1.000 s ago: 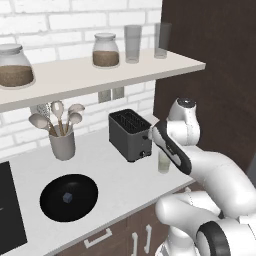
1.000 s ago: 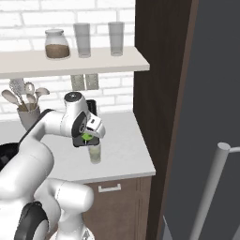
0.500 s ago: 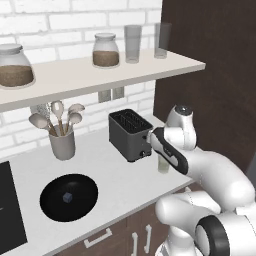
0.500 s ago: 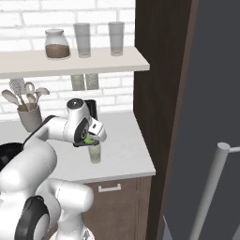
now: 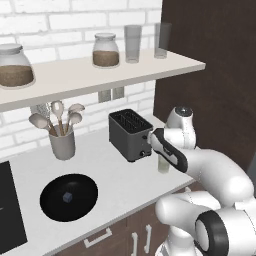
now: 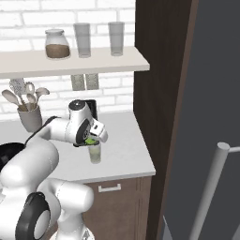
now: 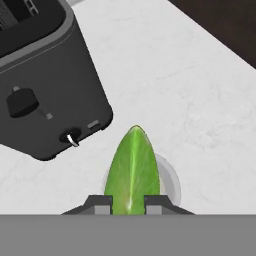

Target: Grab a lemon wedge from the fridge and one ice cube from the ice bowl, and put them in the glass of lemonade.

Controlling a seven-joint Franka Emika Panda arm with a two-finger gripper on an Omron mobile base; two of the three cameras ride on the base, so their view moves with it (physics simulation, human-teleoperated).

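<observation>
- Jaws clenched on lemon wedge [image 7: 132, 172], tip pointing away from hand; gripper [image 7: 128, 202] hanging directly over glass of lemonade [image 6: 95, 153].
- Glass rim [image 7: 169, 181] peeking out round wedge in hand view; wedge above the glass, not in the liquid yet.
- Green of wedge [image 6: 88, 139] also seen at hand in right base view, just above the glass.
- Glass of lemonade [image 5: 163, 165] on tabletop [image 5: 115, 175], just right of toaster [image 5: 130, 134], near front edge; partly hidden behind arm in left base view.
- Ice bowl [image 5: 68, 196] well left of toaster, toward tabletop front; ice cube [image 5: 66, 198] lying near its centre.
- Utensil holder [image 5: 62, 142] behind bowl, by brick wall.
- Shelf [image 5: 100, 72] above toaster w/ two jars & two tall clear glasses [image 5: 132, 43].
- Fridge [image 6: 206, 117] far right of glass, handle [image 6: 206, 187] in foreground.
</observation>
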